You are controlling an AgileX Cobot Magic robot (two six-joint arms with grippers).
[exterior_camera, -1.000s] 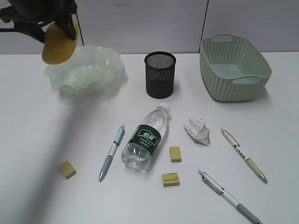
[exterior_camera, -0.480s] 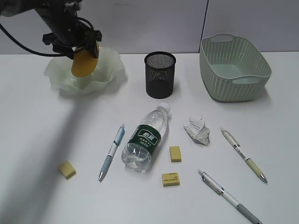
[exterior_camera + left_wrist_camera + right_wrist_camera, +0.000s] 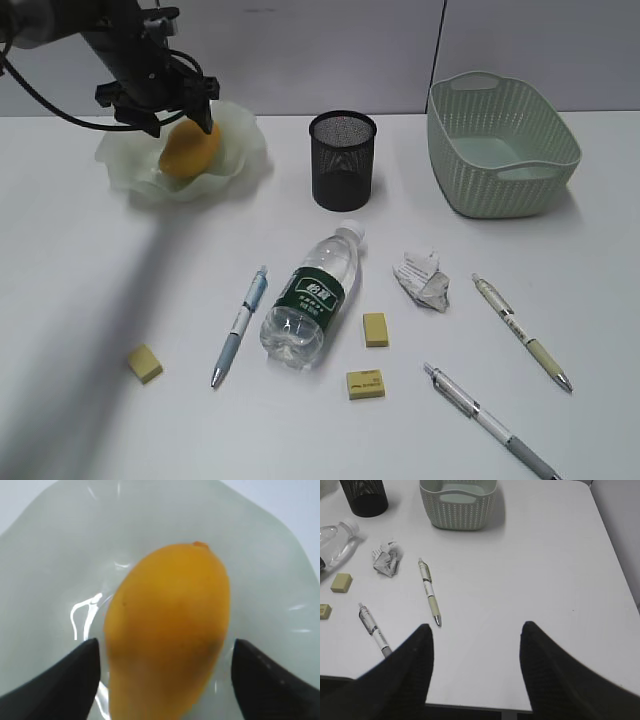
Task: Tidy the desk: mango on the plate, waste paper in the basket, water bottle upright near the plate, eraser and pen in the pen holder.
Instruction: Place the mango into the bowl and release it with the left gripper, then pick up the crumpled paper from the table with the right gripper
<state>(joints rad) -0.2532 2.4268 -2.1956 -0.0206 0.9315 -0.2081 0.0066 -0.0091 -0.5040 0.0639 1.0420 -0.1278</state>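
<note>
The yellow-orange mango (image 3: 188, 150) lies inside the wavy-rimmed pale-green plate (image 3: 240, 132) at the back left of the desk. My left gripper (image 3: 180, 122) hangs over it, open, its black fingers (image 3: 75, 675) straddling the mango (image 3: 167, 630) with a thin gap on each side. The water bottle (image 3: 312, 297) lies on its side mid-desk. Crumpled waste paper (image 3: 424, 280) sits to its right. Three pens (image 3: 240, 325) (image 3: 521, 330) (image 3: 490, 420) and three yellow erasers (image 3: 144, 363) (image 3: 375, 329) (image 3: 366, 383) lie loose. My right gripper (image 3: 476, 635) is open and holds nothing, above the desk's near right edge.
The black mesh pen holder (image 3: 342, 160) stands at the back centre and the sage-green basket (image 3: 500, 140) at the back right. In the right wrist view the basket (image 3: 457, 505), a pen (image 3: 429, 591) and the waste paper (image 3: 386, 560) lie ahead to the left.
My left gripper carried the mango down from above the plate's left rim into the plate, and its fingers have spread off the fruit. The mango now rests in the plate.
</note>
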